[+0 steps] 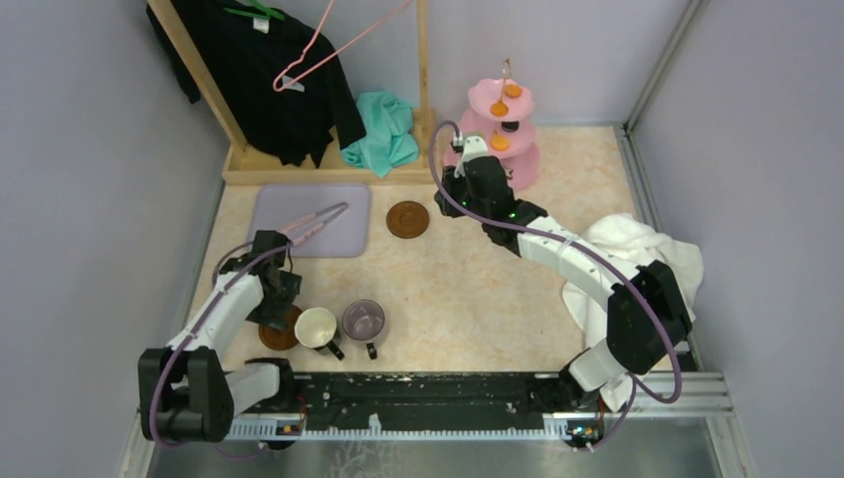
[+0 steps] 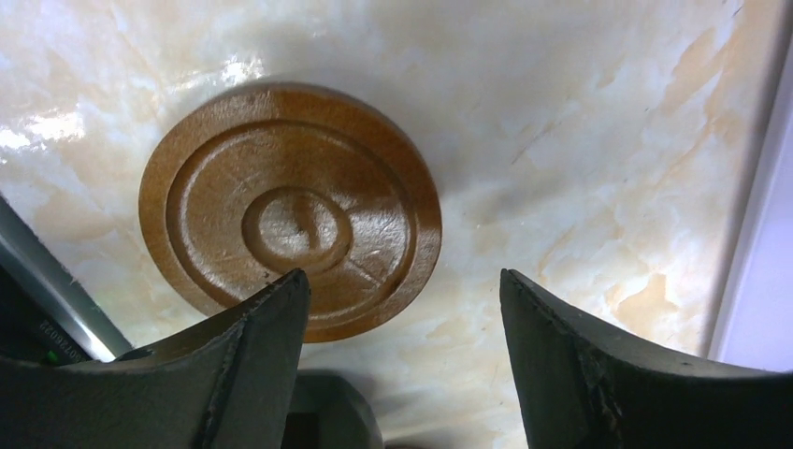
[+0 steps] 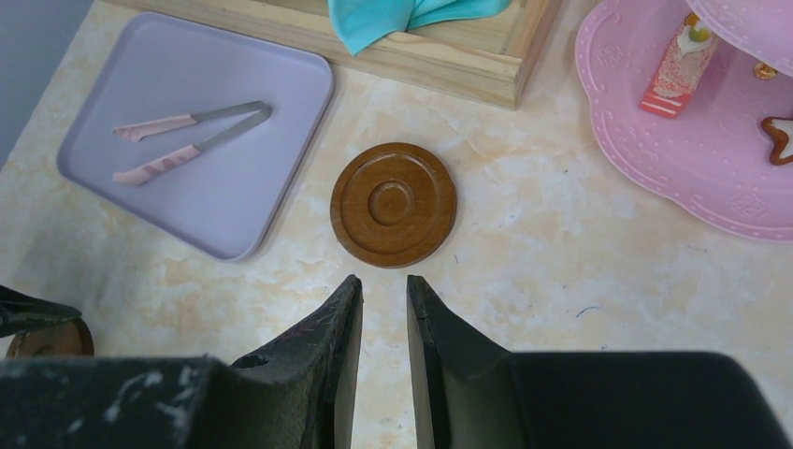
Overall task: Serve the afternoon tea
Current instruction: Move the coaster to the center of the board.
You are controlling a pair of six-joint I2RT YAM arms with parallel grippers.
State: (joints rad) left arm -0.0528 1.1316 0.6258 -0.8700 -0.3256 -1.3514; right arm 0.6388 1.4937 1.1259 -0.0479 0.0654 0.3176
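A brown coaster (image 2: 290,210) lies on the marble table at the near left, also the coaster (image 1: 280,332) partly under my left gripper (image 1: 282,304). That left gripper (image 2: 402,281) hangs open just above it, one finger over its rim, nothing held. The cream mug (image 1: 316,326) and the greyish-purple mug (image 1: 363,320) stand right beside it. A second coaster (image 1: 407,219) (image 3: 394,204) lies mid-table. My right gripper (image 3: 383,281) hovers slightly open and empty near it, in front of the pink stand (image 1: 501,129) (image 3: 655,140), which carries orange rounds (image 1: 499,109) and a star cookie (image 3: 781,136).
A lilac tray (image 1: 343,234) (image 3: 215,75) with pink tongs (image 1: 316,219) (image 3: 187,140) lies at the back left. Behind it is a wooden rack (image 1: 299,174) with a black garment (image 1: 269,70) and a teal cloth (image 1: 381,129). A white towel (image 1: 637,259) lies under the right arm.
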